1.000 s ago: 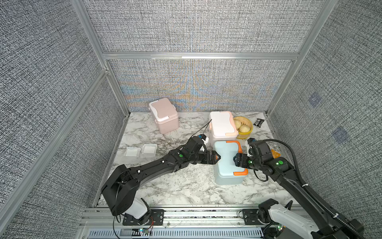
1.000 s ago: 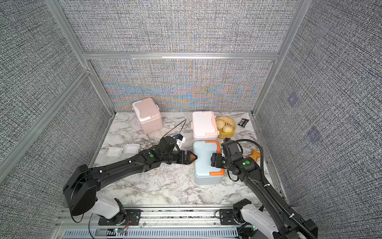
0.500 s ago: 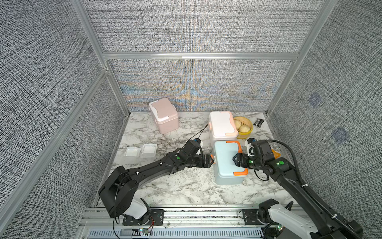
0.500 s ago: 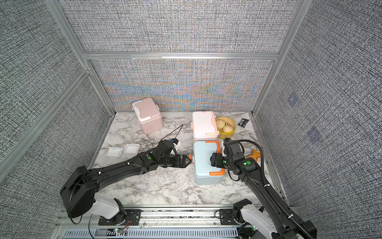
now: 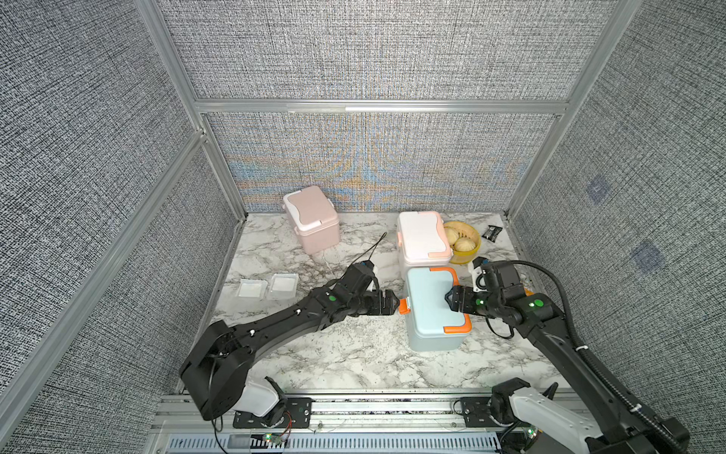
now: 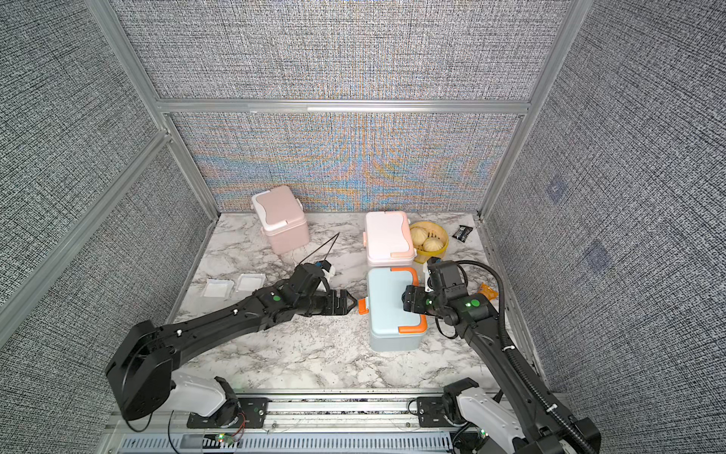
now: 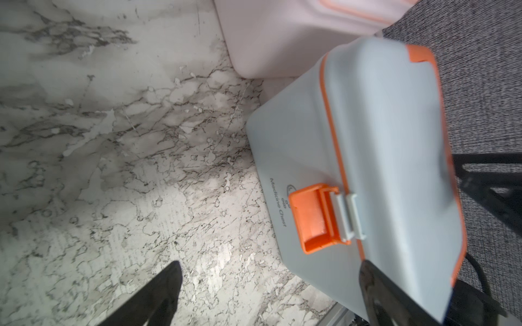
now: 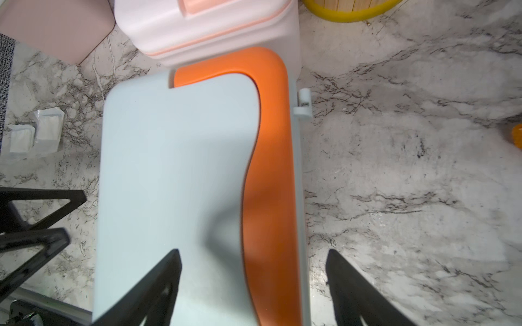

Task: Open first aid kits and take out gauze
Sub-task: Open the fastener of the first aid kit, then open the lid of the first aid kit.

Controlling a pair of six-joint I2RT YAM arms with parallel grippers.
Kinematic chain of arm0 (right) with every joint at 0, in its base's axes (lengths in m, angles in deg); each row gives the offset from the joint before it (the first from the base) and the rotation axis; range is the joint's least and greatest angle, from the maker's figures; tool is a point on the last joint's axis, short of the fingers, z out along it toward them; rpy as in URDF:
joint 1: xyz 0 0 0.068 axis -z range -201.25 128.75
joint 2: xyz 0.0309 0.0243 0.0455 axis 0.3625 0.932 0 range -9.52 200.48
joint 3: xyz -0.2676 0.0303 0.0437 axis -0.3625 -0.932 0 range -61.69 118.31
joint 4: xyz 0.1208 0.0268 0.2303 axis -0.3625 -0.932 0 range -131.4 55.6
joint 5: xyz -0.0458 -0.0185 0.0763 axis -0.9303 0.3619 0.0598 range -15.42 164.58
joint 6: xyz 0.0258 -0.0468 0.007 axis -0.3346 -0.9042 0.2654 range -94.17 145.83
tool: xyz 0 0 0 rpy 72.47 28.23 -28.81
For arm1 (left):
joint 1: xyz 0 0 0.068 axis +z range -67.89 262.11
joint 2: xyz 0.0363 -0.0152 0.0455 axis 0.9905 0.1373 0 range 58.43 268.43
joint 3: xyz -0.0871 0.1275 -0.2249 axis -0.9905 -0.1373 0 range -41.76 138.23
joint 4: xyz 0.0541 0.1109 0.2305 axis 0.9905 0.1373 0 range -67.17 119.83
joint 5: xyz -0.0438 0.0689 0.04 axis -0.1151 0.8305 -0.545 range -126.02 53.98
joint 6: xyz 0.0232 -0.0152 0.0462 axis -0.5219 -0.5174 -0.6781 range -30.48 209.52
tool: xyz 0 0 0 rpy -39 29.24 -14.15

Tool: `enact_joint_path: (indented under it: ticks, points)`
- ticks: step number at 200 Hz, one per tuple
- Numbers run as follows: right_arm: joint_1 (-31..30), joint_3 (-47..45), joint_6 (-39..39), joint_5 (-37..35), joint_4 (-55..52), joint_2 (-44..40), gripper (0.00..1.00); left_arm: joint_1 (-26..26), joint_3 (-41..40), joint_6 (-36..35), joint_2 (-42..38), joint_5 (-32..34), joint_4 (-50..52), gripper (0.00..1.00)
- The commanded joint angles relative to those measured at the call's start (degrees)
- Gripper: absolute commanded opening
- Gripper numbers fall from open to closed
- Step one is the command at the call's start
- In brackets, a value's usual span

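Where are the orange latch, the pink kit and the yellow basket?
orange latch [image 7: 313, 218]: left wrist view, its flap.
pink kit [image 5: 308, 207]: in a top view, lid's middle.
yellow basket [image 5: 469, 257]: in a top view, front rim.

Marble table [image 5: 353, 365], pink kit [image 5: 312, 220], white kit [image 5: 422, 236], blue kit [image 5: 430, 306], gauze pads [image 5: 283, 283], yellow basket [image 5: 469, 253], black packet [image 5: 492, 232], orange wrapper [image 6: 489, 293]

The tabletop [image 5: 345, 353] is marble-patterned and smooth, with a faint sheen. The blue kit [image 5: 428, 302], pink kit [image 5: 310, 220] and white kit [image 5: 422, 236] are smooth matt plastic. The blue kit's orange latch [image 7: 313, 217] looks glossier. The gauze [image 5: 251, 289] sits in shiny clear film. The walls [image 5: 373, 51] are rough woven grey cloth in brushed metal framing [image 5: 377, 106]. The basket [image 8: 350, 15] shows wood slats above a glossy yellow rim.
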Motion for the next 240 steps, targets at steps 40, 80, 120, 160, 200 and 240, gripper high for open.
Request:
enact_joint_path:
  ticks: [40, 80, 120, 160, 200, 240]
  points:
    - [5.5, -1.1, -1.3, 9.2, 6.2, 3.7, 0.76, -0.7, 0.8, 3.2, -1.0, -12.1, -11.0, 0.90]
    - [6.4, -1.5, -2.0, 15.3, 8.7, 7.6, 0.61, -0.8, 1.7, 6.1, 5.3, -16.0, -17.5, 0.86]
    - [6.5, -2.7, -1.9, 17.0, 9.7, 8.5, 0.60, -0.9, 2.6, 6.6, 8.0, -16.8, -19.3, 0.84]
    - [6.4, -3.1, -1.8, 18.8, 10.1, 9.3, 0.59, -0.9, 2.6, 7.1, 8.7, -17.3, -20.3, 0.83]
    - [6.5, -4.0, -1.3, 21.4, 11.1, 9.5, 0.61, -0.9, 1.3, 8.3, 8.8, -17.5, -21.9, 0.85]
    - [6.1, -5.3, -0.5, 22.6, 11.8, 8.9, 0.62, -0.8, -1.1, 13.1, 8.8, -19.7, -27.9, 0.92]
